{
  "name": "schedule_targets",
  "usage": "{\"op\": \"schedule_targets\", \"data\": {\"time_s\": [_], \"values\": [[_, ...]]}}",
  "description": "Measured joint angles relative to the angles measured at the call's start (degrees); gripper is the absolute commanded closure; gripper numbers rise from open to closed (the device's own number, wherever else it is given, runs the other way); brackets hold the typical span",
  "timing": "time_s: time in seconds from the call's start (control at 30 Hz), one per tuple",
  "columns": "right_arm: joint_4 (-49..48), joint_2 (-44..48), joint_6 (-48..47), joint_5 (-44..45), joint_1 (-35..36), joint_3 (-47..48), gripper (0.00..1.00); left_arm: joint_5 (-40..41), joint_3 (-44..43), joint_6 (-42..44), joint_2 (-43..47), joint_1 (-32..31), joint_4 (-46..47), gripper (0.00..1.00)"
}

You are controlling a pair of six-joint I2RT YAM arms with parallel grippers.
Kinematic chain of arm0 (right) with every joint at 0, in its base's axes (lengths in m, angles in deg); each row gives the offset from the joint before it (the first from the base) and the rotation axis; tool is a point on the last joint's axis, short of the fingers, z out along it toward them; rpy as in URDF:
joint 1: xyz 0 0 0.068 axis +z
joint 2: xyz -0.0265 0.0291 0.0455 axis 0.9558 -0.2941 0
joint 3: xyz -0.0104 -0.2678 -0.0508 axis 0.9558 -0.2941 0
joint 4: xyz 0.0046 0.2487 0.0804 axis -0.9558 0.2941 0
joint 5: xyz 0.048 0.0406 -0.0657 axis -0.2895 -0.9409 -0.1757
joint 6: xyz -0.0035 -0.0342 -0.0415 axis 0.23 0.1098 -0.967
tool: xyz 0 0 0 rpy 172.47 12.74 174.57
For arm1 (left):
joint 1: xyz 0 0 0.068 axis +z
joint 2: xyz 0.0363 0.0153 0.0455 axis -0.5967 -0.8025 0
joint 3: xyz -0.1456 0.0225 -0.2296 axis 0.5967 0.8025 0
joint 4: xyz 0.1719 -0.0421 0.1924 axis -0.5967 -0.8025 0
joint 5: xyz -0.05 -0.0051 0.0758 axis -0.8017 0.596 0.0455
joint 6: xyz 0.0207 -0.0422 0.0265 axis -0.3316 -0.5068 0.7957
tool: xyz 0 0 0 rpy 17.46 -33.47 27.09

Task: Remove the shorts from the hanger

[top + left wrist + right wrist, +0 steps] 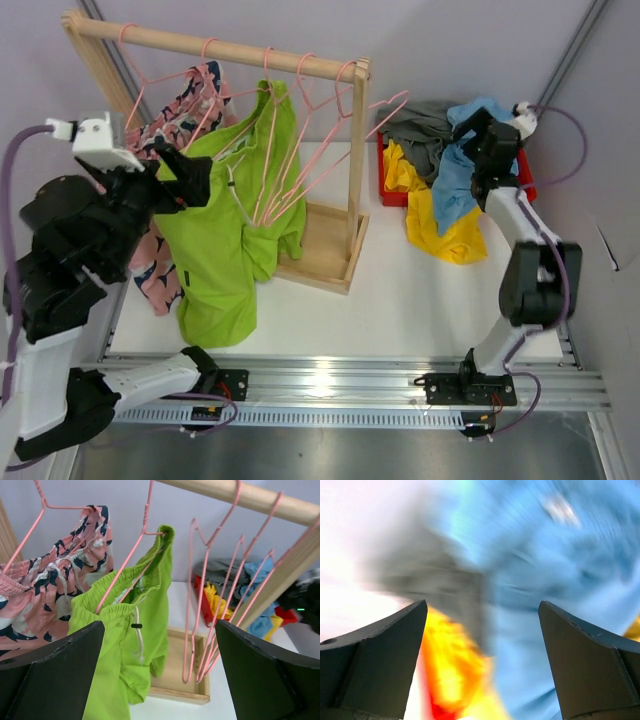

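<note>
Both hands are standing with their fingers spread wide and nothing gripped between them. At the rack side, the left hand point(160, 625) is hovering in front of the wooden rack point(220, 45), pointing toward the lime green shorts point(225, 250). These are hanging from a pink wire hanger point(125, 565) hooked over the top rail. Their waistband is bunching along the wire and the legs are drooping low over the bench point(400, 300). Just beside them, toward the rack's left end, the pink patterned shorts point(55, 580) are hanging on a hanger of their own, partly hidden behind the left arm in the overhead view. Several empty hangers point(300, 165) are dangling from the rail to the right of the green pair, their wires crossing one another. Well apart from the rack, the right hand point(478, 130) is hovering over a heap of clothes at the red bin point(395, 190) near the bench's far right corner. In that heap the grey shorts point(420, 125) are lying at the back. The light blue shorts point(455, 185) are draping down the middle directly under the hand. The yellow shorts point(445, 235) are spilling over the bin's front edge onto the bench. Through the right wrist camera everything past the fingers is smearing into blurred blue, grey and yellow patches, so whether the fingertips are touching the cloth cannot be told.
</note>
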Motion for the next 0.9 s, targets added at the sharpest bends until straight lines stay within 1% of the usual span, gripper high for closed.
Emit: {"op": "schedule_targets", "data": {"time_s": [0.13, 0.23, 0.37, 0.47, 0.53, 0.67, 0.8, 0.9], "values": [[-6.1, 21.4, -2.3, 0.1, 3.6, -6.4, 0.01, 1.9, -0.4, 0.9, -5.2, 0.3, -0.3, 0.02], [-8.7, 35.6, -4.1, 0.1, 6.6, -10.8, 0.01, 1.9, -0.7, 1.9, -9.8, 1.8, -0.1, 0.03], [-8.4, 50.1, -5.4, -0.1, 7.7, -17.5, 0.01, 1.0, -1.2, 3.0, -15.5, 6.5, 0.4, 0.05], [-5.4, 57.3, -5.5, -0.2, 7.7, -22.4, 0.01, -0.5, -2.9, 3.8, -18.4, 10.9, 0.5, 0.06], [-2.4, 61.4, -5.4, -0.5, 7.7, -26.2, 0.01, -1.4, -5.9, 4.4, -20.1, 13.4, 0.5, 0.05], [4.2, 67.9, -4.8, -2.1, 7.7, -32.0, 0.01, -2.9, -11.3, 4.9, -21.7, 16.3, 1.2, 0.06], [9.5, 71.1, -4.7, -4.0, 7.8, -33.4, 0.01, -4.5, -12.3, 4.9, -21.7, 18.1, 2.1, 0.06], [11.7, 71.8, -4.9, -4.9, 7.9, -33.2, 0.01, -6.2, -10.4, 4.8, -21.7, 20.0, 3.3, 0.11]]}}
